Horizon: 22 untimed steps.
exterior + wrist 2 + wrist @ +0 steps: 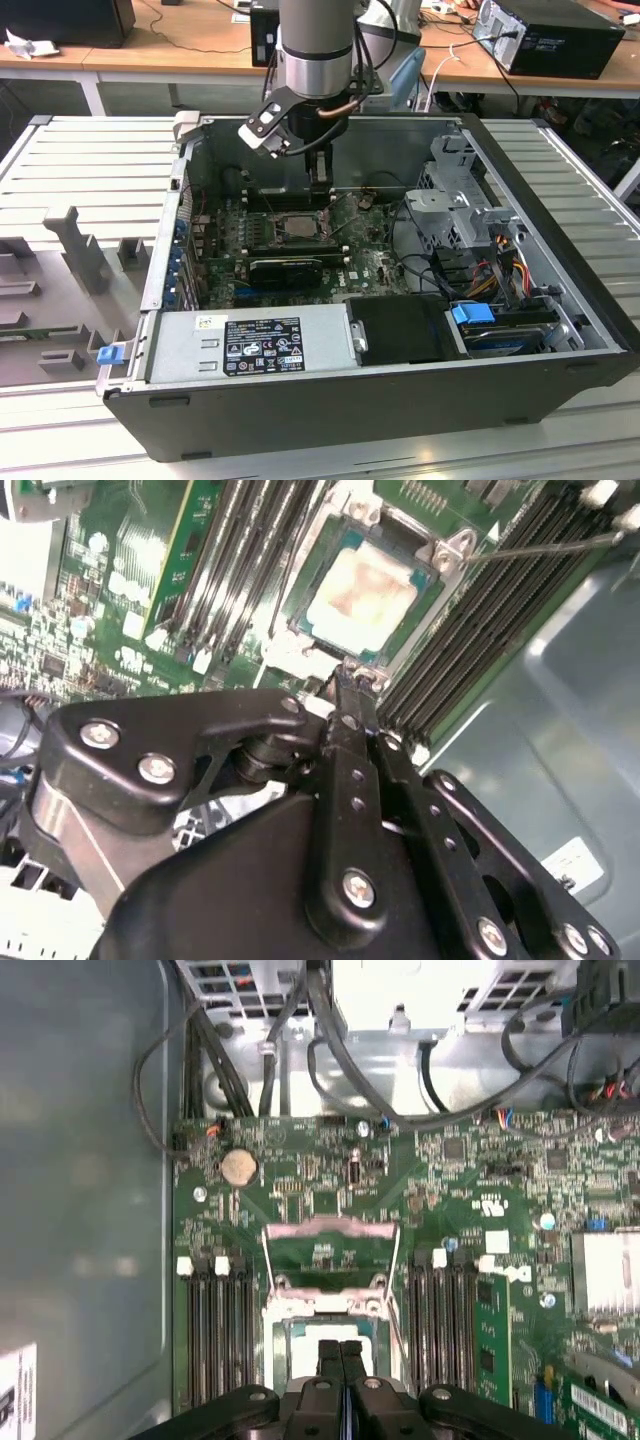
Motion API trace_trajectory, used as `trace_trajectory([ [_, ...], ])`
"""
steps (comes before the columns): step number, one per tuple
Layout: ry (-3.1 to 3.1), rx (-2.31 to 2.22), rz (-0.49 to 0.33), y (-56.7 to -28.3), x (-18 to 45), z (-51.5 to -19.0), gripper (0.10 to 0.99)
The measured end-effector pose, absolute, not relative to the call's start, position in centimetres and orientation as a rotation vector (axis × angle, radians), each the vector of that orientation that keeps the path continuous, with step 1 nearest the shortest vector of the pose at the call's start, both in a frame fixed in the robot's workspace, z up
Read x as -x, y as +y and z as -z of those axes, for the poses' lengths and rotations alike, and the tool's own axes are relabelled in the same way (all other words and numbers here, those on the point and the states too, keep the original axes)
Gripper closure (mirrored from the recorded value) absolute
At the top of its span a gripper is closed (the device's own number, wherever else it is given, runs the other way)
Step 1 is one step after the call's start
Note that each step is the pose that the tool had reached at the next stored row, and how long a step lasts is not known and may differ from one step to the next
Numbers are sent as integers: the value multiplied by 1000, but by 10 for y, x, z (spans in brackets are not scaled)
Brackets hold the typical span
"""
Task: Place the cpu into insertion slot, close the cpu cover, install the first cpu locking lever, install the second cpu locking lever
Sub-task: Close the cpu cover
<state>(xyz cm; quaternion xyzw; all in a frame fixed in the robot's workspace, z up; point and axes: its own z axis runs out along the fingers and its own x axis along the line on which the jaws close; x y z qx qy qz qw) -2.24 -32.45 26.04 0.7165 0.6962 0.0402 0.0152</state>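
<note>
The cpu (362,598) is seated in the slot (300,1305), between memory banks (215,1330); the cover (330,1230) is raised at its edge.

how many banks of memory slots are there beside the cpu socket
2. One bank of memory slots lies along one side of the insertion slot, the other bank along the opposite side. The gripper covers part of the board, so more may be hidden.

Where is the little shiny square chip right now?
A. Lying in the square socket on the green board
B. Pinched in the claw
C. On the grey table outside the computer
A: in the second wrist view the cpu lies flat inside the insertion slot, and the shut claw at the slot's edge holds nothing.
</note>
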Motion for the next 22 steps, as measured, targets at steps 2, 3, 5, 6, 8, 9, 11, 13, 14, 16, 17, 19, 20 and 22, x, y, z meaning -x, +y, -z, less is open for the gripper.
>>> trace_trajectory([
  [2,2166,-2229,-125,-325,21,-261,980],
  [3,2166,-2230,-125,-324,21,-262,980],
  [5,2166,-2230,-125,-325,21,-265,980],
  [6,2166,-2230,-125,-325,21,-267,980],
  [8,2166,-2229,-125,-324,20,-268,980],
  [9,2166,-2230,-125,-324,19,-268,980],
  [11,2166,-2230,-125,-325,13,-268,980],
  [13,2166,-2229,-125,-324,3,-268,980],
  [14,2166,-2230,-124,-325,-4,-268,980],
  [16,2166,-2230,-124,-325,-12,-268,980],
  [17,2167,-2230,-124,-324,-20,-267,980],
  [19,2168,-2231,-121,-324,-32,-265,980],
  [20,2172,-2230,-118,-324,-41,-263,980],
  [22,2175,-2232,-114,-323,-52,-259,980],
])
